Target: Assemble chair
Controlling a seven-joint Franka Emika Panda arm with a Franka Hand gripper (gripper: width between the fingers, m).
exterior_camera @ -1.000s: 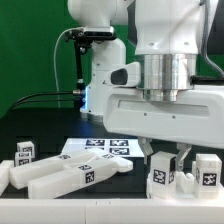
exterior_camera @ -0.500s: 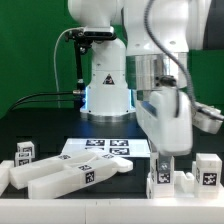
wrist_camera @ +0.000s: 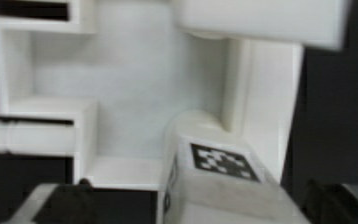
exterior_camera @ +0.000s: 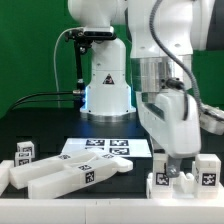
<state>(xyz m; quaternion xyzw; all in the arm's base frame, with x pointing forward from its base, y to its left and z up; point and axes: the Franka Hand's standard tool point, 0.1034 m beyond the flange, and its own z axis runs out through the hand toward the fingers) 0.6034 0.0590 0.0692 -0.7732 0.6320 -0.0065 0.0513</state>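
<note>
In the exterior view we see the arm bent down at the right of the frame, its gripper (exterior_camera: 177, 170) lowered among the tagged white chair parts (exterior_camera: 207, 171) at lower right. The long chair parts (exterior_camera: 62, 176) lie at lower left, in front of the marker board (exterior_camera: 104, 147). In the wrist view the fingers (wrist_camera: 59, 202) stand spread, with a tagged chair piece (wrist_camera: 215, 165) between them and a gap on either side.

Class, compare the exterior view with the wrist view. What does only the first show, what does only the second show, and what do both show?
Only the exterior view shows the marker board, the loose white parts toward that view's left, the arm's base and the green backdrop. Only the wrist view shows the cut-outs in the white part, close up, and the dark fingers spread apart. Both show the gripper over the white part.
</note>
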